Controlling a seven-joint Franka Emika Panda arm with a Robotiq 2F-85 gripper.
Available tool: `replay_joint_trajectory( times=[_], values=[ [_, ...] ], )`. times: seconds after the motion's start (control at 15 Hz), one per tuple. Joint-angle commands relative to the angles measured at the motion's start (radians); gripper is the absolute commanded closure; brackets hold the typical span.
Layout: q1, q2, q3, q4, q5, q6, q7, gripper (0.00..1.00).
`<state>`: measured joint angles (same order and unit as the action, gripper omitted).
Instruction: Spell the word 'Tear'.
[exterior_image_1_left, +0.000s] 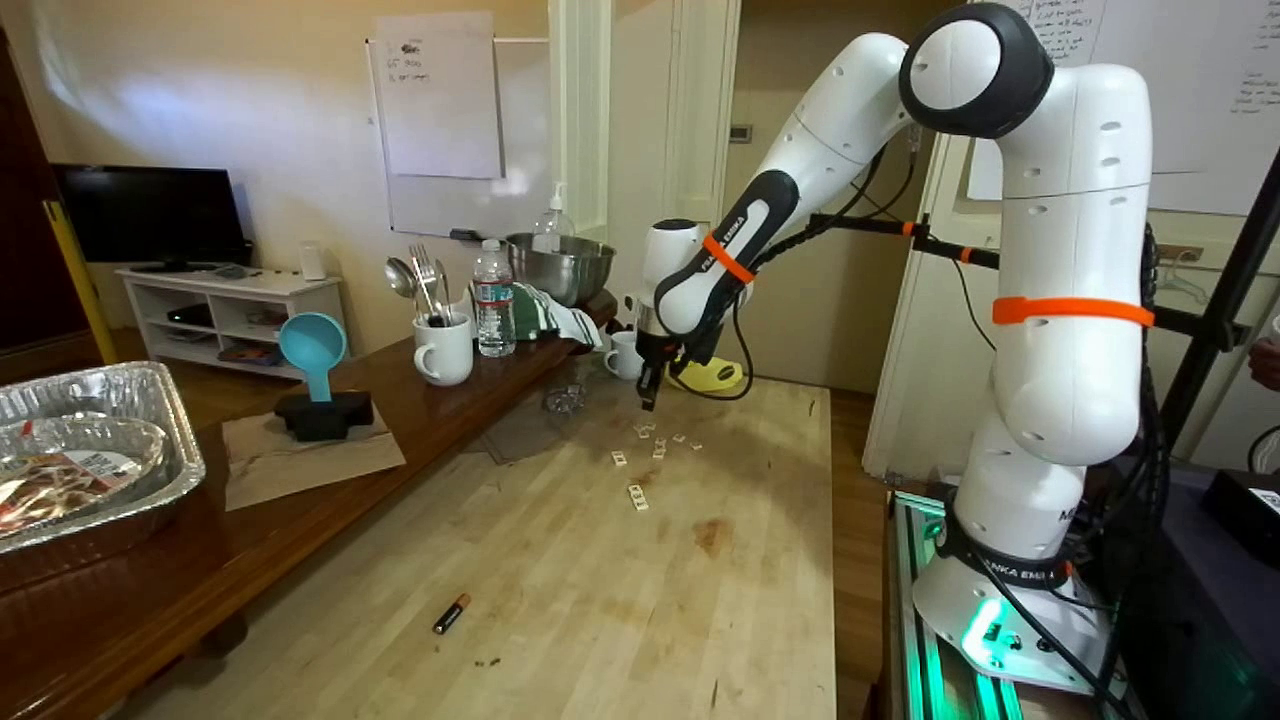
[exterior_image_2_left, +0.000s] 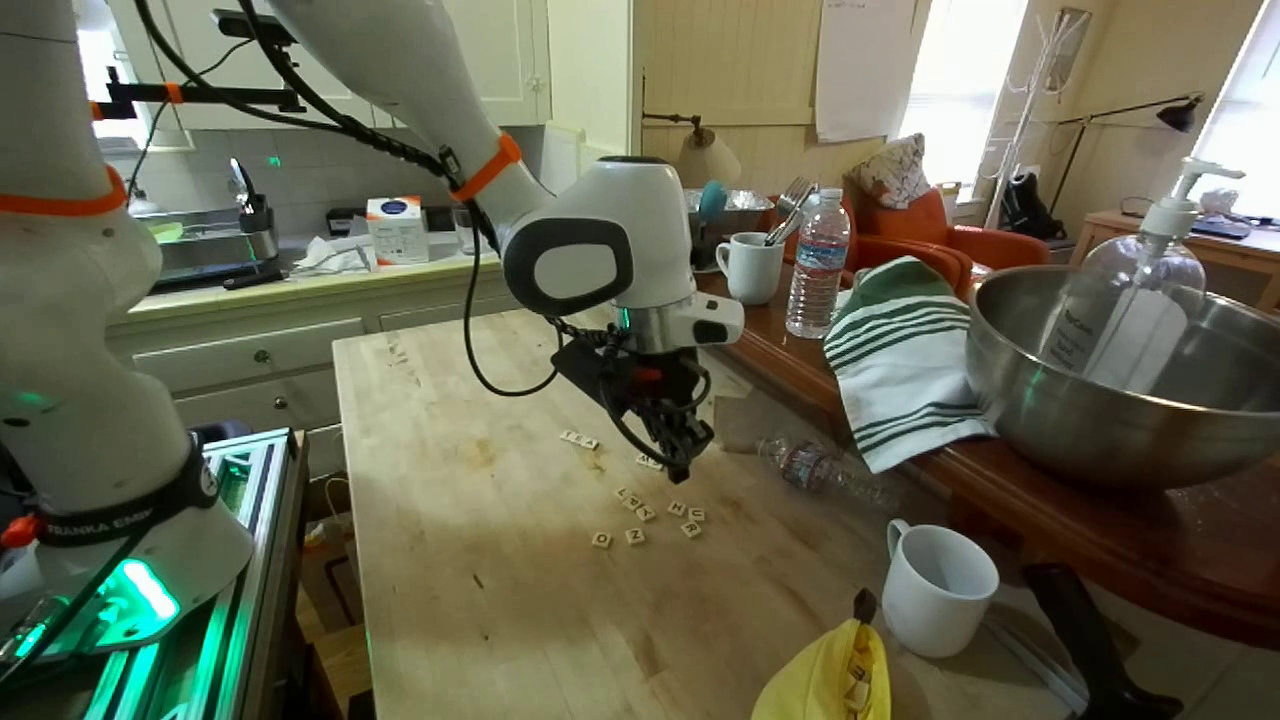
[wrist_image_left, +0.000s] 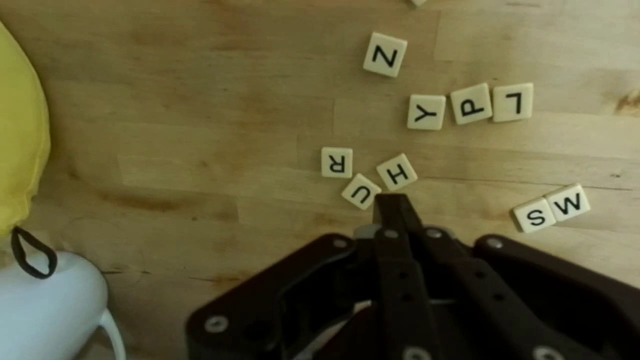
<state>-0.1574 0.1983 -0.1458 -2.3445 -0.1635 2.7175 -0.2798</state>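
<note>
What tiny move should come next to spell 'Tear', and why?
Probably shift the gripper toward the R tile. 'Tear' needs an R, and this one lies beside the U tile, apart from the row that may read TEA. In the wrist view, the shut gripper shows nearer U than R.

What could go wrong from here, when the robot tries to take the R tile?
The gripper is shut, so if it came down like this, it could push the R tile instead of grasping it. The U tile lies very close to the R tile, so a grasp there might knock it aside. The R tile also looks thin and flat, so the grip may slip.
</note>
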Motion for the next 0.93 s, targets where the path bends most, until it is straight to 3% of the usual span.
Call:
replay_joint_trajectory(
  times=[0.0,0.87],
  values=[
    [-0.032,0.061,0.009,0.032,0.058,0.011,0.000,1.00],
    [-0.102,0.177,0.039,0.105,0.152,0.074,-0.023,1.00]
  ],
)
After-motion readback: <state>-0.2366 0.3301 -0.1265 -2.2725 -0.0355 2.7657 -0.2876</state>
